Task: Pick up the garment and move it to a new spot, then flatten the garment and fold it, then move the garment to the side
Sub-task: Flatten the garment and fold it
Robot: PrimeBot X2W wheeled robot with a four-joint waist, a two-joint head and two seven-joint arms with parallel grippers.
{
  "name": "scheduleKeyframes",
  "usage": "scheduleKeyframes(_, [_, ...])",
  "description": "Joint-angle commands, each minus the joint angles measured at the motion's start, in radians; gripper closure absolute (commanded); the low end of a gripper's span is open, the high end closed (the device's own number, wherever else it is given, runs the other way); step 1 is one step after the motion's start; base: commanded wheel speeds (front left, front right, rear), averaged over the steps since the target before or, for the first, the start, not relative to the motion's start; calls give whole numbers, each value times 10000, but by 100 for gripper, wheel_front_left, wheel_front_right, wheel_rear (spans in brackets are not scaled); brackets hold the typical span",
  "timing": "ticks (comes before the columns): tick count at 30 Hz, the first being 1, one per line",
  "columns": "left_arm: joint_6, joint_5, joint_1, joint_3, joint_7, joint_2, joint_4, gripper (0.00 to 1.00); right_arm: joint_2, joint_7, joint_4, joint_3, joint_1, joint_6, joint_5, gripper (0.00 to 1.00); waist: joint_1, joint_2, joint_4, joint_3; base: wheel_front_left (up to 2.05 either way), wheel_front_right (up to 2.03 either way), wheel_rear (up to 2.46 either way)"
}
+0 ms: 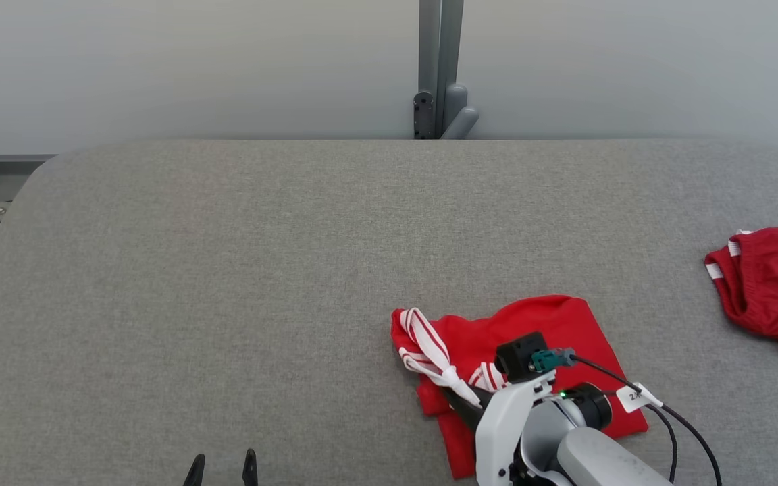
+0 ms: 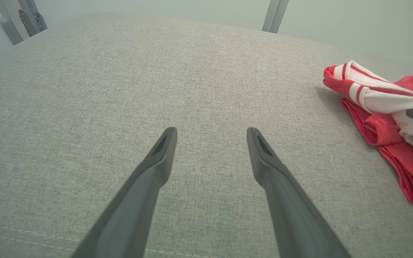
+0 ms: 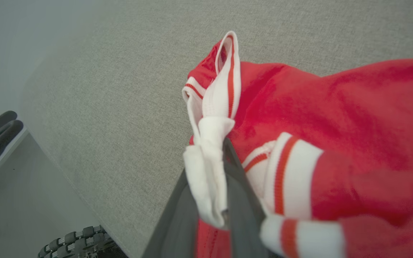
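Head view first: the garment (image 1: pixel 551 331), red with white striped trim, lies bunched in a rough fold on the near right part of the table (image 1: pixel 227 270). Its long axis looks to run from back left to near right.

The right gripper (image 1: pixel 463 401) is right on it, at the bundle's left end, and that arm is plainly the nearer one. In the right wrist view its jaws are pinched together on a twist of white trim (image 3: pixel 210 168), cloth squeezed between the two fingers, the red body spreading off to the side of the gripper (image 3: pixel 221 157).

The left gripper (image 1: pixel 223 466) hangs over the table's near edge, left of centre, well apart from the cloth. In the left wrist view its fingers stand wide apart with nothing between them, gripper (image 2: pixel 212 134) over bare grey, garment (image 2: pixel 389 136) away on the robot's right.

A second red piece (image 1: pixel 774 290) sits at the table's right edge. I'd say the sideways move belongs to the right arm, though a hold on trim alone may let the fold drag open.
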Motion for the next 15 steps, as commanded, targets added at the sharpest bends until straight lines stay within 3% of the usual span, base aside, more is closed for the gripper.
scheduleKeyframes(1, [11,6,-33,-9,-26,12,5,0,76,-127,94,-26,-116,2,-82,28,0,55,94,-29,0,0,0])
scheduleKeyframes(2, [1,1,-13,3,-26,12,18,0,131,-182,165,-38,-126,2,-130,0,0,55,114,-44,0,0,0])
scheduleKeyframes(8, [-19,70,217,274,-26,11,108,0,178,-783,-407,-242,306,2,-73,0,0,55,40,-245,0,0,0])
scheduleKeyframes(15, [32,-13,450,487,-26,11,38,0,-569,-1266,-2408,-1017,1365,-1,-120,0,0,55,-372,-492,0,0,0])
